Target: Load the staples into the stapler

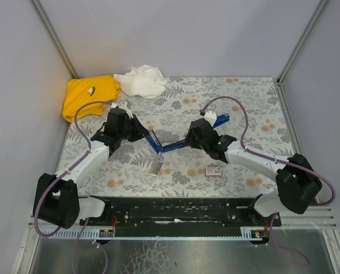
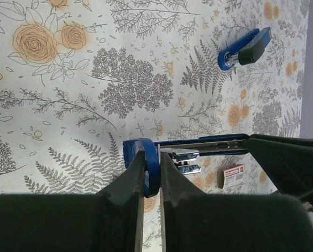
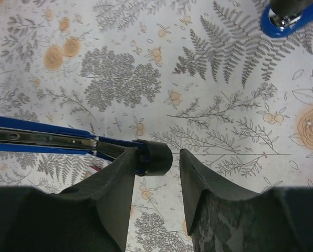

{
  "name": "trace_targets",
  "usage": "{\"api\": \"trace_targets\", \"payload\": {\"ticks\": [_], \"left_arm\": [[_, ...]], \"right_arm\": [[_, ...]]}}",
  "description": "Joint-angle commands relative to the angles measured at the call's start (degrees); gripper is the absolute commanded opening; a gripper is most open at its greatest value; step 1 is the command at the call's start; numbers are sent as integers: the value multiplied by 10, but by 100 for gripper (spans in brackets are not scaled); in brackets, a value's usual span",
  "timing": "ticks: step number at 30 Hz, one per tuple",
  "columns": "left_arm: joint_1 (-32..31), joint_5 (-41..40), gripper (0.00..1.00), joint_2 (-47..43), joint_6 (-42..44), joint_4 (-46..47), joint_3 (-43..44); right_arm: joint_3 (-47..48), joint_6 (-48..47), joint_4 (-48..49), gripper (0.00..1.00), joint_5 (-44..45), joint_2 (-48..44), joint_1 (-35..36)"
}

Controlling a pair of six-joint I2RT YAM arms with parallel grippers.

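Note:
The stapler (image 1: 167,146) is swung open and held above the table between both grippers. My left gripper (image 1: 140,132) is shut on its curved blue arm (image 2: 151,170). The long open rail (image 2: 209,146) runs from there to my right gripper (image 1: 194,138). In the right wrist view the rail (image 3: 41,139) ends in a black cap (image 3: 159,157). The cap sits between my open right gripper (image 3: 157,152) fingers, touching the left one and clear of the right one. A silvery part (image 1: 157,165) hangs down toward the table. The staples box (image 1: 214,170) lies on the table in front of the right gripper and also shows in the left wrist view (image 2: 231,176). No staple strip shows.
A second small blue and black stapler-like item (image 1: 221,119) lies behind the right gripper and also shows in the left wrist view (image 2: 246,48). A yellow cloth (image 1: 90,94) and a white cloth (image 1: 140,80) lie at the back left. Grey walls enclose the floral table.

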Motion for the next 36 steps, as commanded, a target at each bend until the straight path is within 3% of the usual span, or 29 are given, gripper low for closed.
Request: {"api": "trace_targets", "payload": {"ticks": [1,15,20,23,26,29,36], "left_arm": [[17,93,0,-17,-69,155,4],[48,160,0,-15,-119,210,-10],[71,215,0,-13,-183,295,-34],[76,208,0,-14,-155,265,-22],[76,207,0,-14,-121,231,-7],[76,218,0,-11,-95,213,2],[76,286,0,18,-57,197,18]], "right_arm": [[-30,18,23,45,-50,9,-7],[-105,49,66,45,-68,27,-17],[-152,54,117,47,-100,-2,-17],[-164,38,117,50,-109,-37,-17],[-171,3,92,57,-94,-96,-18],[-182,-38,62,71,-84,-168,-20],[-189,-150,-7,94,-102,-313,-23]]}}
